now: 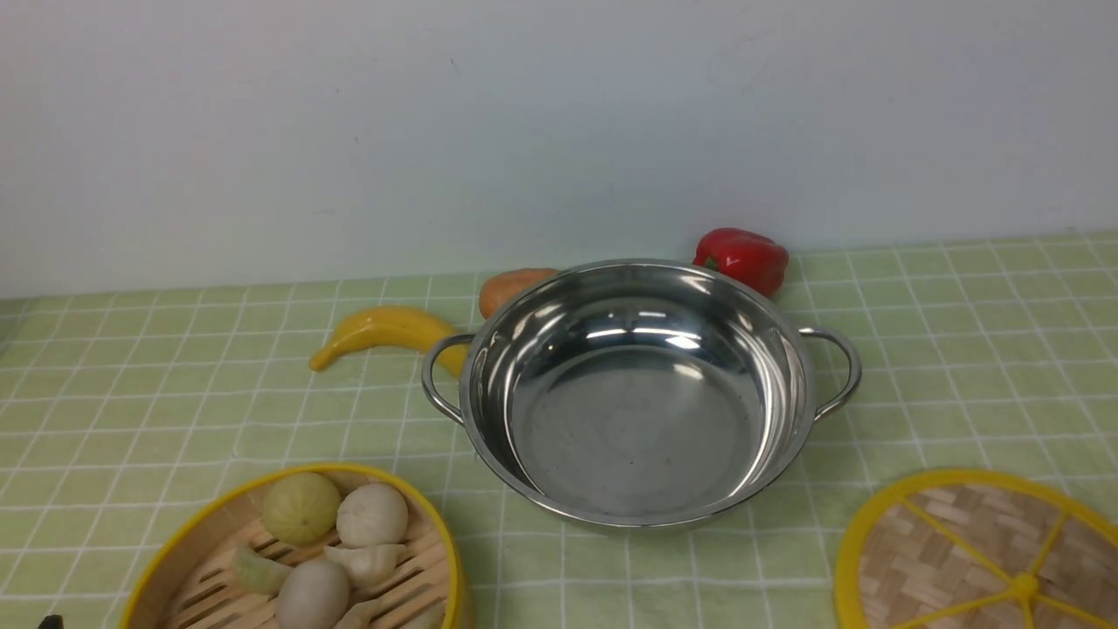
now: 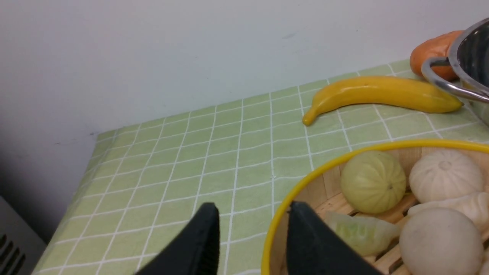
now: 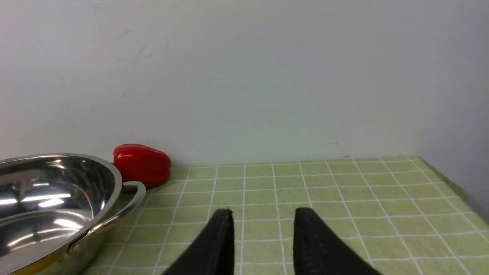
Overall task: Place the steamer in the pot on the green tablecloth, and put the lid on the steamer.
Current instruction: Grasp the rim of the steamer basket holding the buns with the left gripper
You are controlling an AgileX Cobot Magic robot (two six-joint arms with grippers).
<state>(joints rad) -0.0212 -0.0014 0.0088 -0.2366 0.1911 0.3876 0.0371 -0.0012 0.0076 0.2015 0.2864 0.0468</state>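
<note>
The steamer [image 1: 336, 469], a yellow-rimmed bamboo basket with pale buns and dumplings inside, sits at the front left of the green tablecloth [image 1: 961, 349]. The shiny pot [image 1: 638, 437] stands empty in the middle. The lid [image 1: 961, 542], a woven disc with yellow spokes, lies flat at the front right, cut off by the frame. My left gripper [image 2: 252, 208] is open and points forward, held well above the table. My right gripper [image 3: 261, 214] is open over bare cloth to the right of the pot [image 3: 46, 214]. The lid does not show in its view.
A yellow banana [image 1: 389, 330] lies by the pot's left handle. An orange vegetable [image 1: 511, 284] and a red pepper [image 1: 747, 255] sit behind the pot against the wall. The cloth's left and right edges show in the wrist views.
</note>
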